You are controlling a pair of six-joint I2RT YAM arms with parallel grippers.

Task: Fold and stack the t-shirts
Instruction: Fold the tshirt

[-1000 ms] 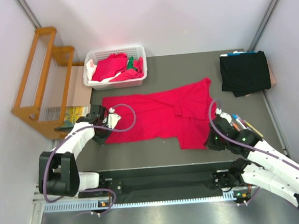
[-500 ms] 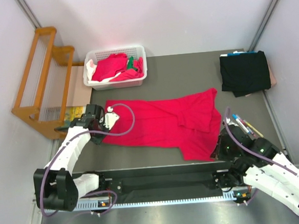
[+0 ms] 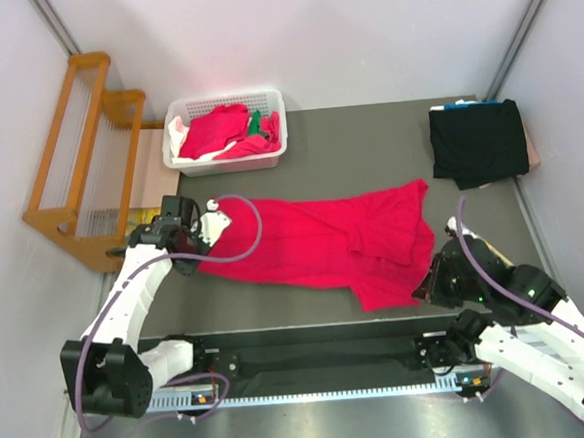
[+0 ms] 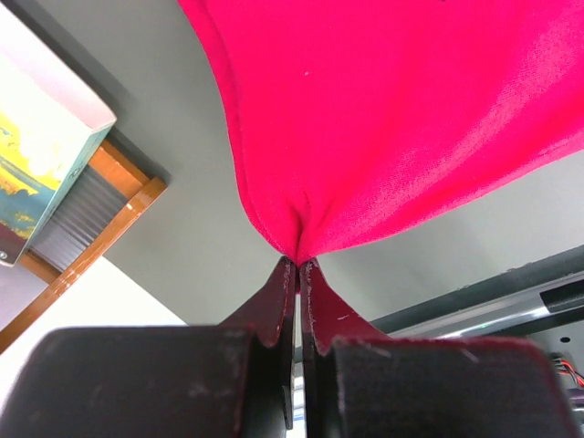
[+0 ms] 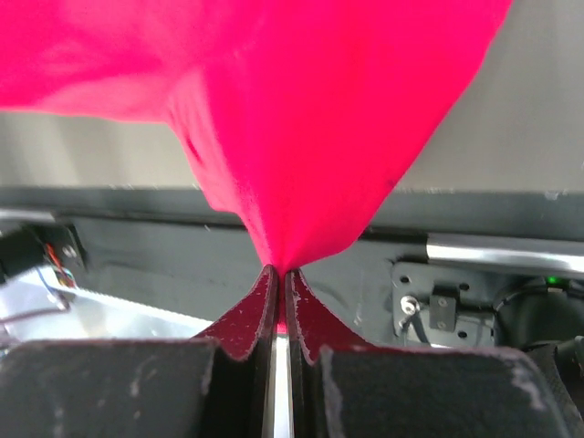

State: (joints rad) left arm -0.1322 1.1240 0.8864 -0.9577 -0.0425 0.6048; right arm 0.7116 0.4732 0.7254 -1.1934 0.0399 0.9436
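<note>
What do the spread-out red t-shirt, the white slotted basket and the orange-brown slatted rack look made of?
The red t-shirt: soft matte knit cloth, probably cotton; drapes and puckers. The white basket: likely moulded plastic, smooth slotted walls. The rack: seemingly varnished wood, glossy orange-brown bars.

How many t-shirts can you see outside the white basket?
2: a red t-shirt stretched out in the middle, and a black t-shirt folded at the far right corner. Others may lie beneath it.

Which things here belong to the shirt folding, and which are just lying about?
Job: red shirt, pinched by left gripper and right gripper; heaped shirts in the basket; black shirt.
Lying about: basket itself; wooden frame; printed box.
</note>
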